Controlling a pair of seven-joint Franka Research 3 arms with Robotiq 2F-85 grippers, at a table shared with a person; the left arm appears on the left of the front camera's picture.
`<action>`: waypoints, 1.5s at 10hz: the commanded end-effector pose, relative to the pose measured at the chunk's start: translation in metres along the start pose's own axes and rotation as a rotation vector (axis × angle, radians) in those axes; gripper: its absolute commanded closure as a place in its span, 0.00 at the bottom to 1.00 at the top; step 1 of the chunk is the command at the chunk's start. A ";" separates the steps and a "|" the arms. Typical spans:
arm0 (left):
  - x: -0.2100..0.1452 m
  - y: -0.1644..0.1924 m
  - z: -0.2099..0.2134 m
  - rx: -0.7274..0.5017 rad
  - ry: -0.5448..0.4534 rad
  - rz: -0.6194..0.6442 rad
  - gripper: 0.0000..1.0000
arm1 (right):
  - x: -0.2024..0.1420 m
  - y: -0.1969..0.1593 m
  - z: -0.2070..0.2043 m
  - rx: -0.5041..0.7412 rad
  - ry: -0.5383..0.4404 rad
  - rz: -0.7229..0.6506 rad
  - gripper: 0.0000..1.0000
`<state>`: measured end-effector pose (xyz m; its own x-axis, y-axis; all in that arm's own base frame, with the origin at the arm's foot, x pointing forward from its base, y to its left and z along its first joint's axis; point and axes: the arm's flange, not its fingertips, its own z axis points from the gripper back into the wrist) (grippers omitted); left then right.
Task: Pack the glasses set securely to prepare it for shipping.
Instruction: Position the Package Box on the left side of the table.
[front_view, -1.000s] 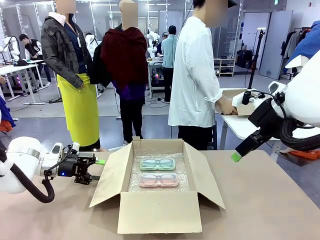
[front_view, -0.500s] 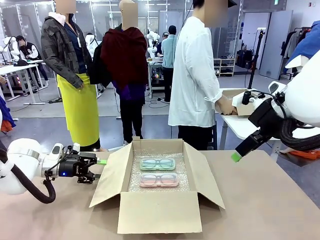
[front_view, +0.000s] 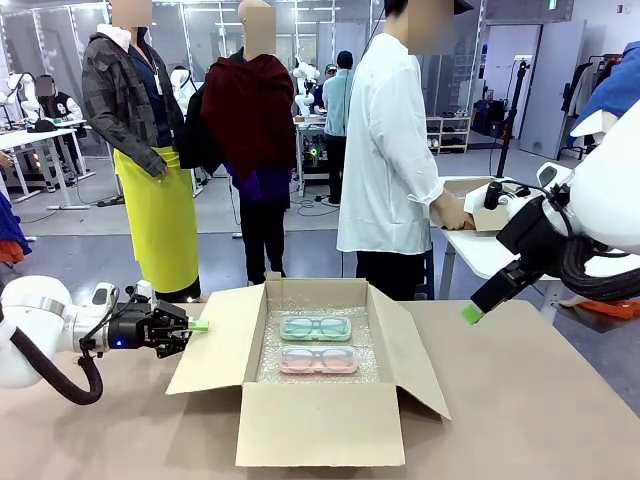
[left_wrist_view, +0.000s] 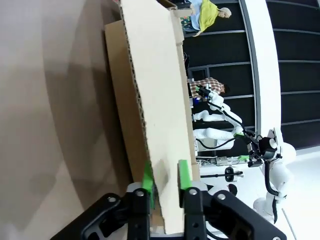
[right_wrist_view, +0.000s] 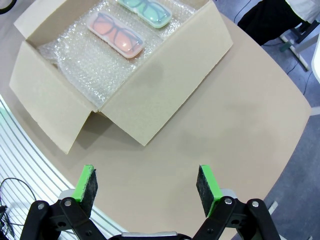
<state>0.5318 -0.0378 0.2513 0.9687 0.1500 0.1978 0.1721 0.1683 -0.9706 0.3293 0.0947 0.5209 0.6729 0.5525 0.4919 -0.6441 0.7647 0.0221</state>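
Box: an open cardboard box (front_view: 320, 420) sits on the table (front_view: 540, 420), all four flaps spread outward.
Glasses set: a mint-green case (front_view: 315, 328) and a pink case (front_view: 318, 360) lie side by side inside the box on bubble wrap (front_view: 275, 372), mint-green toward the far wall, pink nearer me.
My left gripper (left_wrist_view: 164, 176): beside the box's left flap (front_view: 205, 352), green pads narrowed onto the flap's edge, cardboard pinched between them.
My right gripper (right_wrist_view: 148, 187): raised above the table right of the box, jaws spread wide, nothing between them.
Person (front_view: 390, 150): standing beyond the box's far side, in a white shirt.
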 end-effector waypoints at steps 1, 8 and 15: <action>-0.005 -0.005 -0.001 -0.031 0.023 -0.023 1.00 | 0.000 0.001 0.001 -0.008 0.000 -0.001 0.00; -0.003 -0.005 -0.010 -0.030 0.025 -0.005 1.00 | 0.000 0.001 0.001 -0.008 0.000 -0.001 0.00; -0.016 -0.006 0.178 -0.018 0.028 -0.035 0.97 | 0.000 0.001 0.001 -0.008 0.000 -0.001 0.00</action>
<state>0.4921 0.0940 0.2720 0.9760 0.0946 0.1962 0.1780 0.1728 -0.9687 0.3292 0.0943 0.5213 0.6727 0.5518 0.4929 -0.6437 0.7650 0.0222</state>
